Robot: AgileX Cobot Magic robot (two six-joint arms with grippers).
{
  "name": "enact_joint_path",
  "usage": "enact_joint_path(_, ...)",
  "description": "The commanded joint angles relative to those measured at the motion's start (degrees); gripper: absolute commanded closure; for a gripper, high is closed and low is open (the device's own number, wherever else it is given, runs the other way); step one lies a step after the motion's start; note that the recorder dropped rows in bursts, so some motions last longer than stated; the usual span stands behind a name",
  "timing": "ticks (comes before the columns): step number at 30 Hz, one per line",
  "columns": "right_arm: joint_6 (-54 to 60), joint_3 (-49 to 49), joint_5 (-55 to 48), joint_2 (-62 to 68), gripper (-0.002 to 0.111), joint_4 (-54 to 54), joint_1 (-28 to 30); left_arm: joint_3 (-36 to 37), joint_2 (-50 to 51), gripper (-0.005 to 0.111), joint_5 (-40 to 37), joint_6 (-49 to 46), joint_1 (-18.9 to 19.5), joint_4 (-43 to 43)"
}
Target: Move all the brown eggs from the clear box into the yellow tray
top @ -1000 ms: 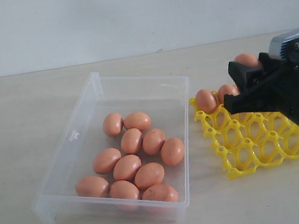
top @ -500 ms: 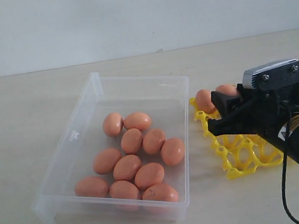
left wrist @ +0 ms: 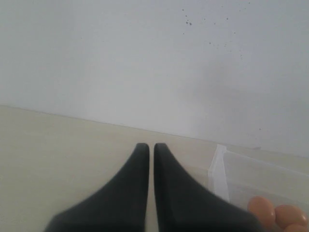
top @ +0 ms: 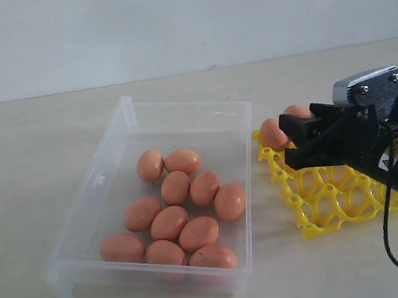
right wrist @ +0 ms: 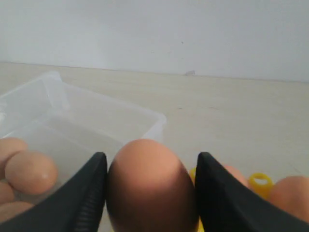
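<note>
Several brown eggs [top: 169, 222] lie in the clear box [top: 130, 114] left of centre. The yellow tray [top: 334, 203] sits to its right, with an egg [top: 272, 134] in a far-left cup. My right gripper [top: 288, 139] hovers low over the tray's left part, shut on one brown egg [right wrist: 149, 188] that fills the gap between both fingers. Two tray eggs [right wrist: 289, 193] and a yellow post [right wrist: 260, 181] show just behind it. My left gripper [left wrist: 149, 147] is shut and empty over bare table, beside the box corner [left wrist: 219, 169]. It is out of the exterior view.
The box and tray rest on a pale table that meets a plain white wall at the back. A black cable [top: 392, 240] hangs from the right arm near the tray's front right. Most tray cups [top: 326, 194] hold nothing.
The right gripper has come down and moved left from above the tray's back middle to low over its left part, still carrying the egg. The left gripper stays shut.
</note>
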State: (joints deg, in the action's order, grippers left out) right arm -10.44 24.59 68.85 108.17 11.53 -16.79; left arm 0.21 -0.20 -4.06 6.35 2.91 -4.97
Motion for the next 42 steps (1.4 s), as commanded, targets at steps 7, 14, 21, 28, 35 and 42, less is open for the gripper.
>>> enact_joint_path(7,-2.5,1.9,1.1,5.4,0.109,2.0,0.3,-0.2,0.2,0.103,0.1,0.1,-0.2,0.0)
enact_joint_path(14,-3.1,2.3,1.1,6.3,0.109,2.3,0.3,-0.2,0.2,0.103,0.1,0.1,-0.2,0.0)
enact_joint_path(21,-3.2,2.3,1.1,6.3,0.109,2.7,0.3,-0.2,0.2,0.103,0.1,0.1,-0.2,0.0)
enact_joint_path(28,-3.2,2.4,1.1,6.3,0.109,2.5,0.3,-0.2,0.2,0.103,0.1,0.1,-0.2,0.0)
enact_joint_path(35,-4.0,2.4,1.1,6.3,0.109,2.5,0.3,-0.2,0.2,0.103,0.1,0.1,-0.2,0.0)
enact_joint_path(42,-4.1,2.4,1.1,6.3,0.109,3.1,0.3,-0.2,0.2,0.103,0.1,0.1,-0.2,0.0)
